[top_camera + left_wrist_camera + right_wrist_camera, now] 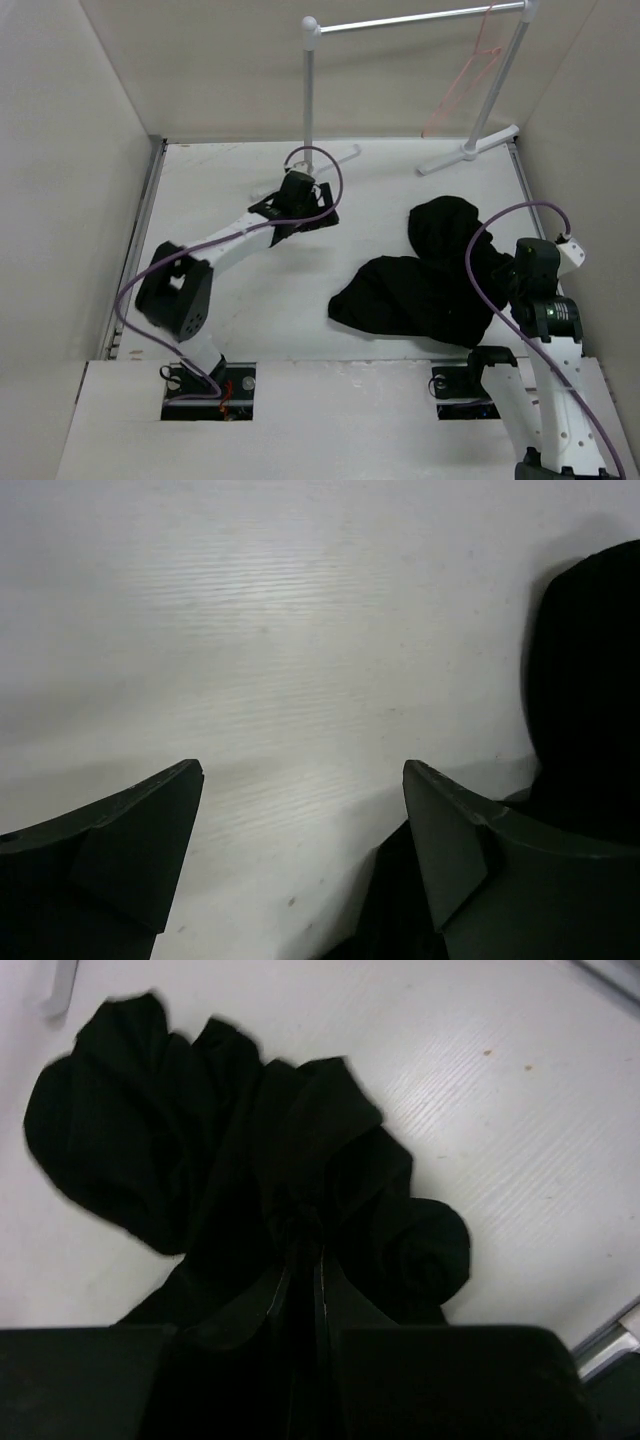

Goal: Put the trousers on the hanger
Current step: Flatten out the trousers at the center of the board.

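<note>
The trousers [425,285] lie in a crumpled black heap on the white table, right of centre. My right gripper [498,272] is at the heap's right edge. In the right wrist view its jaws [303,1240] are shut on a pinched fold of the trousers [200,1130]. My left gripper [305,222] hovers over bare table to the left of the heap. Its fingers [302,775] are open with only the table between them, and the trousers [590,680] show at the right edge. The thin pinkish-red hanger [470,80] hangs from the rack's bar at the back right.
A white clothes rack [400,22] stands at the back; its post [309,90] is behind the left gripper and its foot [470,150] behind the trousers. White walls close in the table on the left, the right and the back.
</note>
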### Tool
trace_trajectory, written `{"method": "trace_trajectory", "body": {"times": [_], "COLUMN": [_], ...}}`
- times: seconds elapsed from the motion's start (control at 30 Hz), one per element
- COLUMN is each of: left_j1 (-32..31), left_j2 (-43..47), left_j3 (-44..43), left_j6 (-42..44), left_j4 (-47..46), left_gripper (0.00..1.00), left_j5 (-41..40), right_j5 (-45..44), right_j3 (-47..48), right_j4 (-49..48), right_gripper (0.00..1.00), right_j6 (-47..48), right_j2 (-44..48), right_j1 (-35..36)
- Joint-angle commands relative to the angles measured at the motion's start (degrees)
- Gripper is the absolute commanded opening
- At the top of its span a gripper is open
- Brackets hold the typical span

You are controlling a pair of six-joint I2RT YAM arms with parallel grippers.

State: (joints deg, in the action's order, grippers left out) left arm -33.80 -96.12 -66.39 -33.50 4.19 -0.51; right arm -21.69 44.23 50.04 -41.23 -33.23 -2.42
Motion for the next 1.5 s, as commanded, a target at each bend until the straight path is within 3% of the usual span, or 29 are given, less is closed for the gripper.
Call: {"method": "trace_trajectory", "body": {"times": [0.0,0.13,0.3,0.53,0.6,0.63,0.7,0.83,0.9,1.03,1.1,1.17,1.23,1.27,1.33,1.37,1.47], "left_j1": [-5.52,-10.96,-15.54,-19.23,-20.47,-20.99,-20.65,-15.56,-10.65,-0.90,4.54,8.94,11.77,13.44,15.56,16.78,17.58], "left_j2": [-10.56,-20.31,-33.68,-47.75,-51.44,-52.58,-50.85,-32.69,-17.87,10.17,25.00,33.13,35.81,36.43,37.05,37.49,40.82], "left_j3": [-10.41,-22.69,-40.20,-56.73,-59.99,-61.39,-60.19,-41.59,-26.50,-4.41,-0.42,-2.85,-6.36,-8.91,-9.90,-7.98,-1.22], "left_j6": [-0.60,-2.63,-2.63,-1.66,-1.57,-1.83,-3.06,-3.33,-2.98,-2.54,-1.32,2.09,5.44,7.63,9.50,9.24,6.18], "left_j4": [-5.50,-7.70,-2.35,6.00,6.98,6.72,5.84,0.84,-1.28,1.07,6.94,11.78,15.04,18.46,22.34,25.58,27.45], "left_gripper": [0.81,0.81,0.78,0.63,0.49,0.30,0.08,0.02,0.02,0.03,0.05,0.09,0.15,0.21,0.44,0.67,0.81], "left_j5": [7.63,9.91,9.57,6.32,5.70,5.18,1.51,-7.03,-11.24,-18.45,-22.57,-24.26,-24.36,-24.88,-26.20,-26.73,-27.00], "right_j5": [3.50,3.24,3.23,4.20,4.64,5.08,5.17,6.83,7.89,9.73,10.61,10.71,9.31,8.26,6.84,7.45,9.56], "right_j3": [0.33,-0.63,-0.90,1.12,1.56,1.91,2.53,4.63,6.56,12.00,16.03,20.61,23.44,23.19,18.73,12.96,5.01], "right_j4": [-3.20,-2.93,-2.76,-3.19,-3.63,-3.90,-3.90,-3.46,-2.85,-2.32,-2.32,-3.19,-3.81,-4.07,-4.34,-5.82,-11.79], "right_gripper": [0.05,0.05,0.06,0.07,0.08,0.08,0.07,0.07,0.06,0.05,0.05,0.05,0.05,0.05,0.05,0.05,0.04], "right_j6": [-0.78,-1.39,-1.57,-1.13,-1.13,-1.04,-0.87,-0.34,-0.34,-0.60,-1.21,-1.39,-1.57,-1.57,-1.92,-2.97,-4.56], "right_j2": [0.80,1.59,2.47,2.56,2.38,2.30,2.30,3.00,3.52,3.36,2.22,0.90,0.19,0.01,-1.21,-3.13,-6.22], "right_j1": [3.85,9.03,11.25,11.60,11.60,11.69,11.69,12.65,13.88,18.44,21.16,23.71,25.13,24.87,21.55,18.05,12.49]}}
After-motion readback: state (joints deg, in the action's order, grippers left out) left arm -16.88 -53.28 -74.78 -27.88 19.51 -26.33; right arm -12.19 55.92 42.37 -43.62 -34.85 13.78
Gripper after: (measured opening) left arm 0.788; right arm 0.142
